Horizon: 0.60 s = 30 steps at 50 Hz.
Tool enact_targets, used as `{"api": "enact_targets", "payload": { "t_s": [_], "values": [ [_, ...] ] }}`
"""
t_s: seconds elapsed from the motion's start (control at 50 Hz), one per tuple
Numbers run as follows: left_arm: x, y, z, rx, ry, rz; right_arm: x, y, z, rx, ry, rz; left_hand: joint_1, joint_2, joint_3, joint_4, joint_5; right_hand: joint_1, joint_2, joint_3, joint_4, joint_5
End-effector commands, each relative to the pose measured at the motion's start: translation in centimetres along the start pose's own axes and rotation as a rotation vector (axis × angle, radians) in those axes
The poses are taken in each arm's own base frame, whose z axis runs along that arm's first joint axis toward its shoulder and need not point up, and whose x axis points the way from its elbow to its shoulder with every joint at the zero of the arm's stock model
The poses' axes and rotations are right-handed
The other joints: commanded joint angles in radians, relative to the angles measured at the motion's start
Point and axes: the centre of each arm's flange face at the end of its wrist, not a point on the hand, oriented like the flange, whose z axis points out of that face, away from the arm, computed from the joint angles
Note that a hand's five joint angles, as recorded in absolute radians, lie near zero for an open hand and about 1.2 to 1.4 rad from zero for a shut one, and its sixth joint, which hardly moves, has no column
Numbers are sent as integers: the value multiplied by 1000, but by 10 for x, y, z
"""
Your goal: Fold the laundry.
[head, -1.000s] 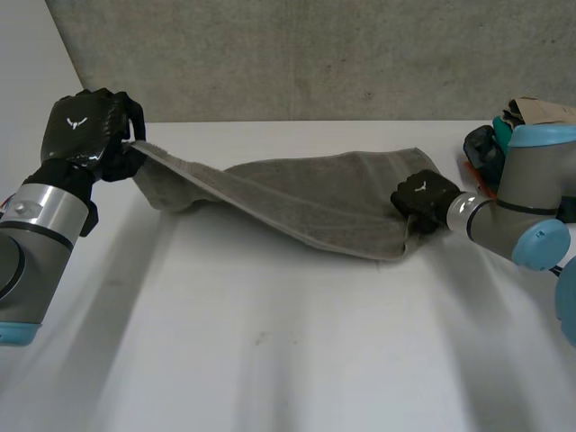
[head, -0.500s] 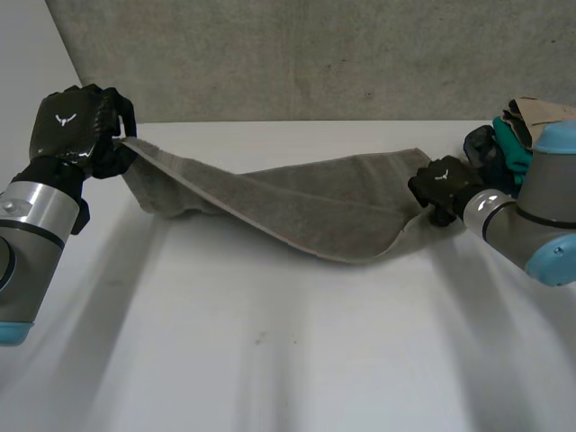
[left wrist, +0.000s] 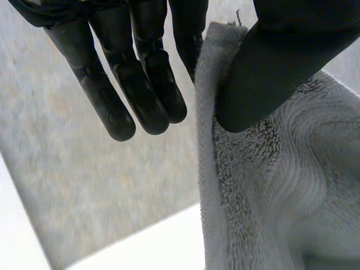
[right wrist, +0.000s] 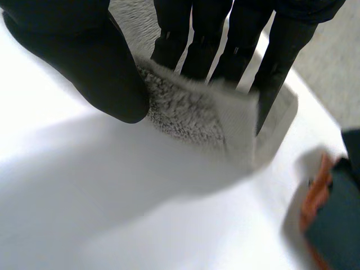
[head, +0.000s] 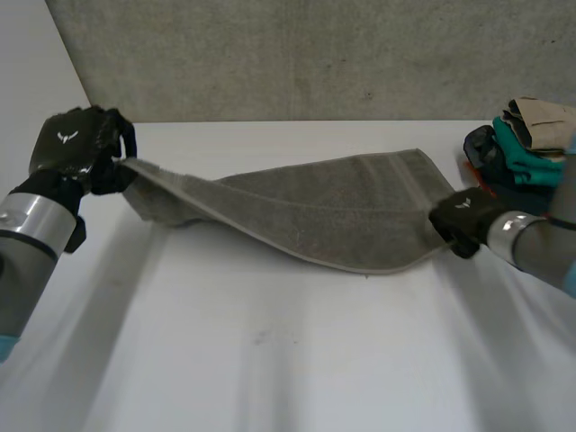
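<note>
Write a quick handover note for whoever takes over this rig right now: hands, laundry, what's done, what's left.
Left hand: pinches one end of the grey towel between thumb and fingers, raised above the table.
Right hand: pinches the opposite end, low near the table.
Towel: stretched between both hands, middle sagging onto the table.
Pile of clothes: far corner, right arm's side.
Done: towel gripped at both ends.
Left: lay it out, fold it, then probably the pile.

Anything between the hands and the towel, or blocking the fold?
Nothing visible. The left hand pinches the towel at one end, the right hand at the other. Clothes pile sits apart, beside the right arm.
</note>
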Motion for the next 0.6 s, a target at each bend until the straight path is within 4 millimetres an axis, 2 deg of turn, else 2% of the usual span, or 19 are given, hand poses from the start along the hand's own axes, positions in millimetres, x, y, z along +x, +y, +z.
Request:
{"api": "enact_targets", "payload": {
  "t_s": [0.02, 0.08, 0.1, 0.14, 0.22, 0.28, 0.38, 0.4, 0.44, 0.48, 0.6],
  "values": [
    [-16, 2, -33, -251, -24, 111, -7, 21, -91, -287, -103, -4, 227, 197, 201, 195, 241, 249, 214, 208, 199, 230],
    [-22, 7, -52, -371, -6, 214, -13, 24, -119, -342, -131, -31, 227, 197, 201, 195, 241, 249, 214, 208, 199, 230],
    [-23, 9, -57, -405, 0, 242, -17, 25, -134, -366, -149, -47, 227, 197, 201, 195, 241, 249, 214, 208, 199, 230],
    [-26, 13, -72, -509, 21, 315, -19, 26, -145, -373, -159, -64, 227, 197, 201, 195, 241, 249, 214, 208, 199, 230],
    [-21, 22, -93, -650, 104, 391, -22, 27, -154, -369, -157, -82, 227, 197, 201, 195, 241, 249, 214, 208, 199, 230],
    [-19, 24, -95, -658, 143, 416, -19, 24, -149, -323, -124, -70, 227, 197, 201, 195, 241, 249, 214, 208, 199, 230],
    [-17, 28, -78, -558, 179, 404, -1, 20, -128, -211, 11, 2, 227, 197, 201, 195, 241, 249, 214, 208, 199, 230],
    [-19, 30, -73, -541, 174, 400, 5, 25, -114, -192, 49, 30, 227, 197, 201, 195, 241, 249, 214, 208, 199, 230],
    [-19, 34, -61, -503, 177, 388, 7, 29, -99, -171, 74, 45, 227, 197, 201, 195, 241, 249, 214, 208, 199, 230],
    [-13, 36, -40, -425, 185, 370, 6, 24, -82, -115, 102, 34, 227, 197, 201, 195, 241, 249, 214, 208, 199, 230],
    [-7, 50, 15, -291, 165, 366, 3, 12, -50, -67, 201, -29, 227, 197, 201, 195, 241, 249, 214, 208, 199, 230]
  ]
}}
